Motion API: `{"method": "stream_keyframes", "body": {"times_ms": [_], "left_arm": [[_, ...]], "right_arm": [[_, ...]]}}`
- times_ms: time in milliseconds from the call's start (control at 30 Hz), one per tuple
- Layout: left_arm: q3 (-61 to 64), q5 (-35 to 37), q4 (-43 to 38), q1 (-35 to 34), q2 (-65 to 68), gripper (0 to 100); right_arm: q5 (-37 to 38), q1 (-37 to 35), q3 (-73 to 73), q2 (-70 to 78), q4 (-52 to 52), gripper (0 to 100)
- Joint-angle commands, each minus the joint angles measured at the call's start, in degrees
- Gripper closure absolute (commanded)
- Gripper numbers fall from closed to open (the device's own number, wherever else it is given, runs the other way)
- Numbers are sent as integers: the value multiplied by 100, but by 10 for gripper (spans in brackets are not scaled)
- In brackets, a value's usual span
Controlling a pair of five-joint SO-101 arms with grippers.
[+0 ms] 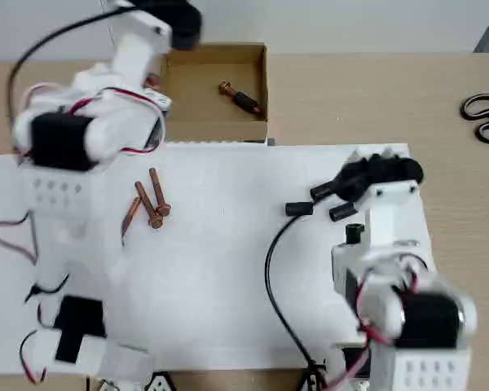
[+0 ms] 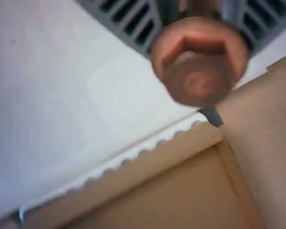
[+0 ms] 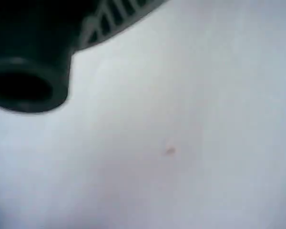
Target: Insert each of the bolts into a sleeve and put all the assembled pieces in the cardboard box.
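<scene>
White sheet spreads under both arms. Cardboard box sits just beside left gripper, which is clamped on a bolt. Right gripper is closed around a sleeve, with spare sleeves just beside it. Loose bolts lie on the near side of left gripper. One finished piece is in the box. Risk: bare bolt slips, drops into box unsleeved. Box wall crowds left gripper; open sheet between grippers.

Both arms are white with black motors and red-black cables.
</scene>
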Motion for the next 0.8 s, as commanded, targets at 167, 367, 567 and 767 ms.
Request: {"method": "stream_keyframes", "body": {"times_ms": [167,367,567,767], "left_arm": [[-251,1767,88,9,-1345,994],[593,3262,88,-18,-2127,994],[2035,4220,-220,0,-3323,994],[4268,4554,-1486,0,-4695,994]], "right_arm": [[-70,-92,-132,-1279,-207,995],[-88,-391,422,-2053,-980,996],[-79,-1033,1749,-3169,-1886,996],[-70,-1059,2505,-3934,-2026,996]]}}
